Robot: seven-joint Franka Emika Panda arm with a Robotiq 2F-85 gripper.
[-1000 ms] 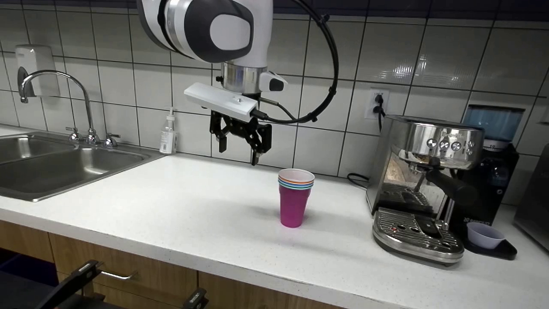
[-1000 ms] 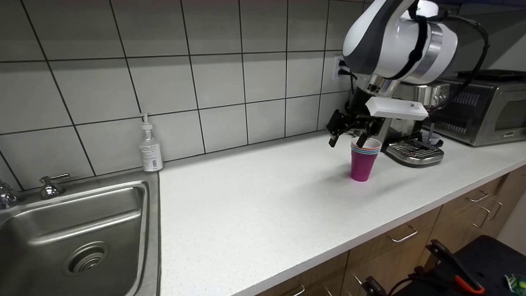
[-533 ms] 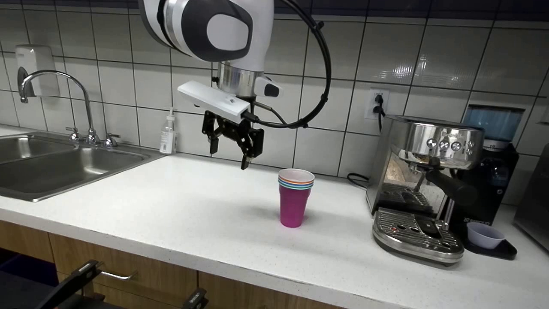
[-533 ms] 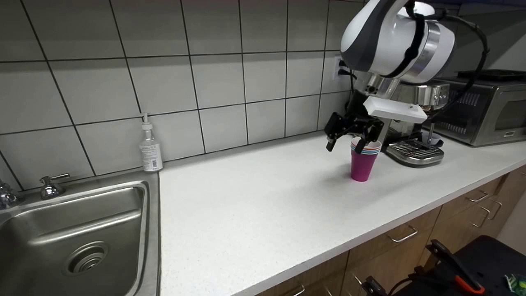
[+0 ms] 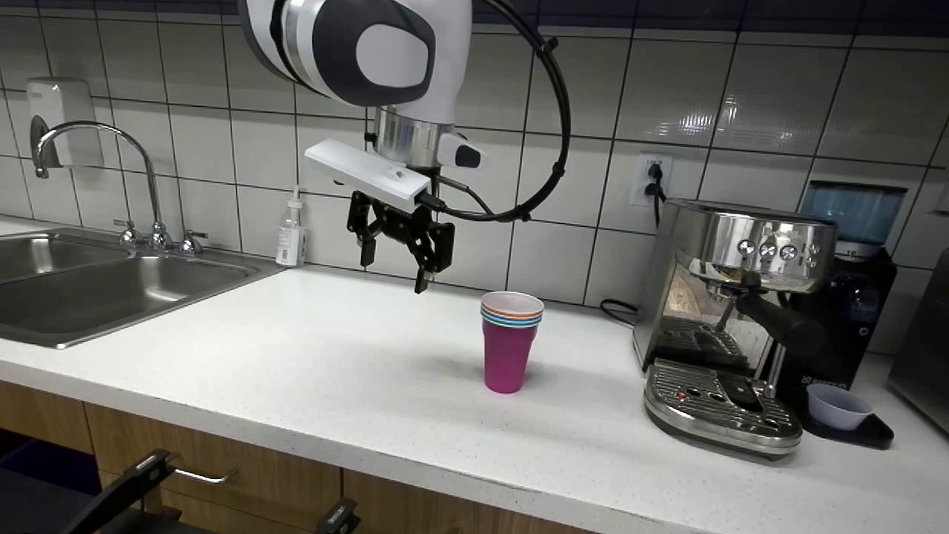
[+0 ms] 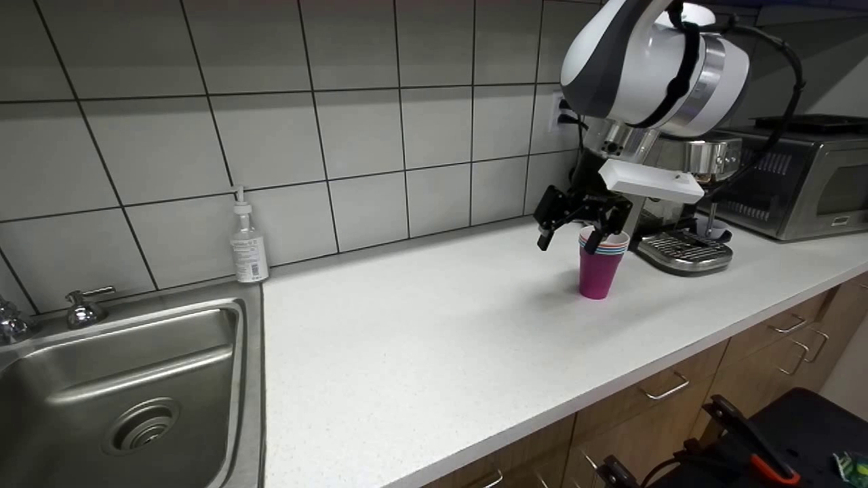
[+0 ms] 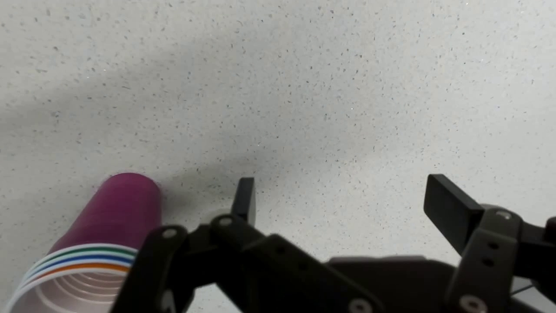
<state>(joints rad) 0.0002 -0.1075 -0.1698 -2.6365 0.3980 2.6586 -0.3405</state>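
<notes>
Beside the spread, empty black two-fingered pincer [image 5: 394, 276], untouched, the tapered magenta plastic-looking cup stack [image 5: 510, 356] seems light, squeezable, best gripped gently mid-wall.

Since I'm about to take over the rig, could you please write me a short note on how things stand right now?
Gripper: open, holding nothing, above the counter.
Cup stack: nested cups, magenta outermost, upright on the counter between the sink and the coffee machine. In the wrist view it shows outside the gripper's opening, to one side; an exterior view shows a gap between the two.
Done: the gripper is open and near the stack.
Left: the stack is untouched, so any grip on the cups is yet to be made.
</notes>
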